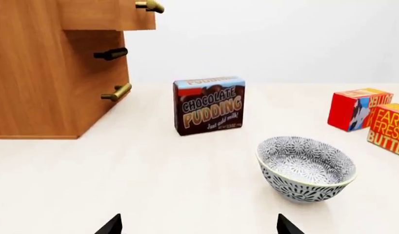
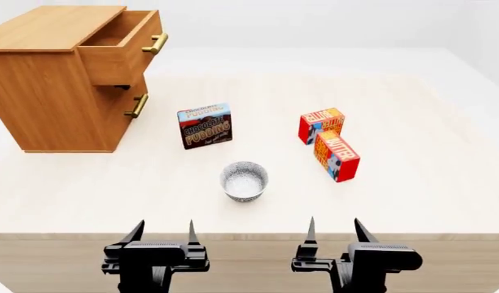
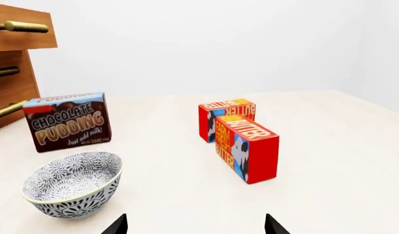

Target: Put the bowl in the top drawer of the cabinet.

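Observation:
The bowl, white with a grey speckled pattern, stands upright on the table in front of me; it also shows as the bowl and the bowl in the wrist views. The wooden cabinet sits at the far left, its top drawer pulled open with the brass handle outward. My left gripper and right gripper hover near the table's front edge, both open and empty, well short of the bowl.
A chocolate pudding box stands between the cabinet and the bowl. Two red butter boxes lie to the right of the bowl. The lower drawer is shut.

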Controlling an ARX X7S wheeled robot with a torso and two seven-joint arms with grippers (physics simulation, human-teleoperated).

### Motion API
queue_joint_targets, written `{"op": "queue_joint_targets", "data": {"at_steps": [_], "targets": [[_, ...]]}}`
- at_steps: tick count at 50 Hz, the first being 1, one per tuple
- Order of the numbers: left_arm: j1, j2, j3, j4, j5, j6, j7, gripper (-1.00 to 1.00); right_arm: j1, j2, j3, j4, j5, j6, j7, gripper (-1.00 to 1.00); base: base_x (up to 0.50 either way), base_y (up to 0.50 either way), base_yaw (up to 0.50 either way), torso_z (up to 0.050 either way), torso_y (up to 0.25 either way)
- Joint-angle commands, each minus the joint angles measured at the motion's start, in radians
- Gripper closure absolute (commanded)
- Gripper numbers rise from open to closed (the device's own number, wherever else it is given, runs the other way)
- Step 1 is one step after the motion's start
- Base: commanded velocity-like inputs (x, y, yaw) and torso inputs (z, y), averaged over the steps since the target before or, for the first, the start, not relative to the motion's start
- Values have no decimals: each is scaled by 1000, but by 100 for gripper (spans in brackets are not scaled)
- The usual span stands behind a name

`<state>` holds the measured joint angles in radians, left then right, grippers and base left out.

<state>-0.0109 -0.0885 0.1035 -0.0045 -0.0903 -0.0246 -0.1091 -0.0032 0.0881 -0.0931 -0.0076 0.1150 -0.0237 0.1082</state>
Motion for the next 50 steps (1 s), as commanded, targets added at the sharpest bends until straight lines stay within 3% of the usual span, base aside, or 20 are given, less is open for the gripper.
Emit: {"op": "queue_joint_targets", "data": {"at_steps": [1, 14, 29, 42, 50], "targets": [[-2, -13, 15, 0, -13, -6, -16, -100, 0, 13, -15, -1, 14, -4, 15, -100, 0, 0, 0, 50, 0], [-2, -25, 26, 1, -37, 4, -22, -100, 4, 26, -30, 2, 24, -1, 31, -100, 0, 0, 0, 48, 0], [-6, -37, 43, -5, -45, 7, -35, -100, 10, 39, -54, 9, 8, 6, 57, -100, 0, 406, 0, 0, 0], [-8, -45, 45, 2, -57, 3, -54, -100, 9, 48, -47, -5, 60, 3, 52, -100, 0, 0, 0, 0, 0], [32, -76, 42, 209, -67, -88, -84, -100, -14, 77, -28, -194, 79, 70, 88, -100, 0, 0, 0, 0, 0]]}}
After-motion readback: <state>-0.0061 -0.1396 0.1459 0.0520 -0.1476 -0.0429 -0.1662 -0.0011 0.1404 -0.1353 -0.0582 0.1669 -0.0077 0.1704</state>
